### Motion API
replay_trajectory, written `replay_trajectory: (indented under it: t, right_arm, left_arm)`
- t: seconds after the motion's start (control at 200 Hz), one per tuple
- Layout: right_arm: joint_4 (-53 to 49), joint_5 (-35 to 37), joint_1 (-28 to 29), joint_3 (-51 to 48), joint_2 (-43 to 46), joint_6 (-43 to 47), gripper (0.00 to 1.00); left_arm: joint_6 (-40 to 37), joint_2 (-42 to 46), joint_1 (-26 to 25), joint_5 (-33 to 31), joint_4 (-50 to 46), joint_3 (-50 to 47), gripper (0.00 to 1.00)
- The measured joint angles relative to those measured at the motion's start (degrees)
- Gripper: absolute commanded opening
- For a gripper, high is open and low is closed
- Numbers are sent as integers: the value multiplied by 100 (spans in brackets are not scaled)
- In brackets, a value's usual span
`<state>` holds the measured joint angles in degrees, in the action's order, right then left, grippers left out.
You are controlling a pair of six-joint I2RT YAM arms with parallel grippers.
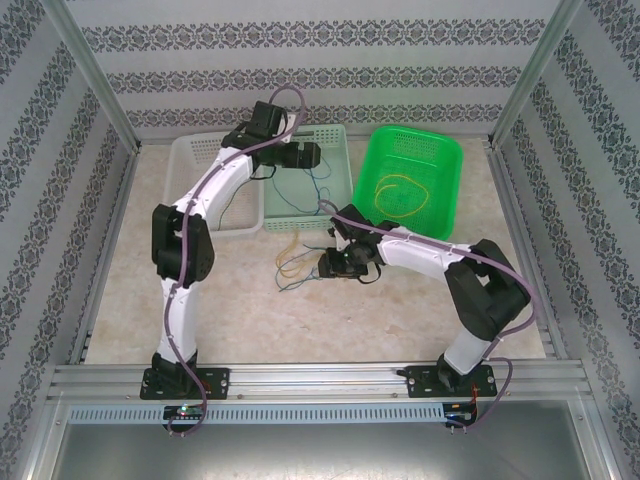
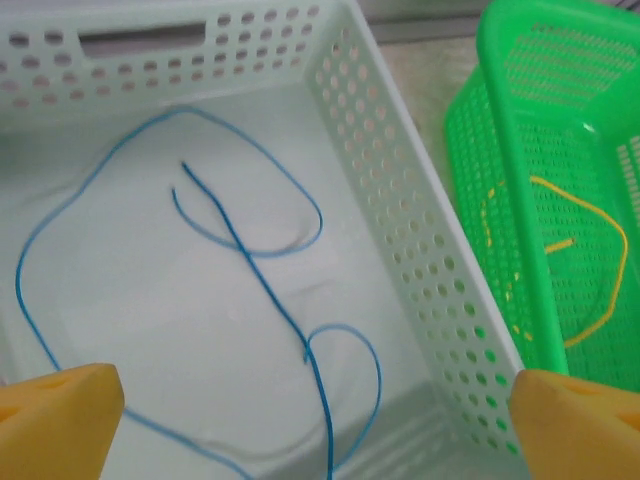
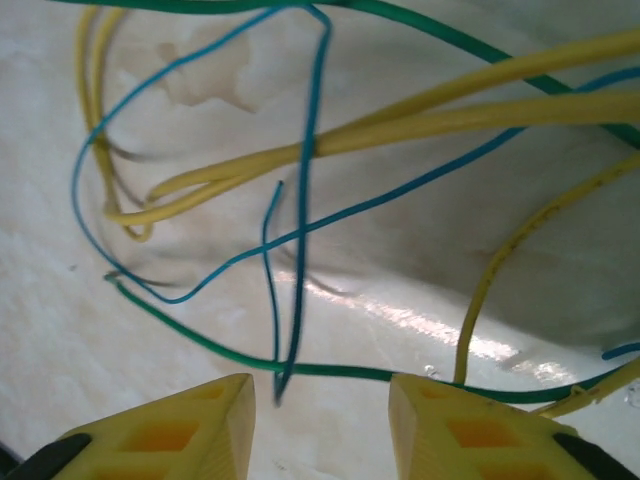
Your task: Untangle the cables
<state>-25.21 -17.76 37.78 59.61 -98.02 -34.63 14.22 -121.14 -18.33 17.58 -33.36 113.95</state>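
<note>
From above, your left gripper [image 1: 300,155] reaches over the pale perforated plastic basket [image 1: 305,222], and your right gripper [image 1: 325,264] folds low at the tangled thin cables [image 1: 292,262] on the beige tabletop [image 1: 250,310].

Left wrist: fingers [image 2: 60,415] spread wide above a loose blue cable [image 2: 250,255].

Right wrist: fingers [image 3: 160,430] narrowly apart, a blue strand [image 3: 300,200] between them, unclamped.

- White perforated basket [image 1: 235,228] at the far left of the tabletop [image 1: 250,310].
- Pale green perforated basket [image 1: 335,150] just beside it.
- Bright green basket [image 1: 420,133] on the right, set at a slight angle.
- Patterned walls [image 1: 320,70] around.

Yellow cables [image 3: 470,110], blue cables [image 3: 313,100], green cables [image 3: 180,322]; green basket [image 1: 420,150], mint basket [image 1: 335,140]
</note>
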Motion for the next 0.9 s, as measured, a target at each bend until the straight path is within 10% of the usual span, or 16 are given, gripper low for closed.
replay_trajectory:
  t: [0.14,0.899]
  right_arm:
    - [-11,109,37,70,-39,24,0]
    - [-807,-170,133,2406,2114,1027,0]
  left_arm:
    - [120,785,0,20,391,-911,100]
    - [483,2594,0,363,1893,-3958,100]
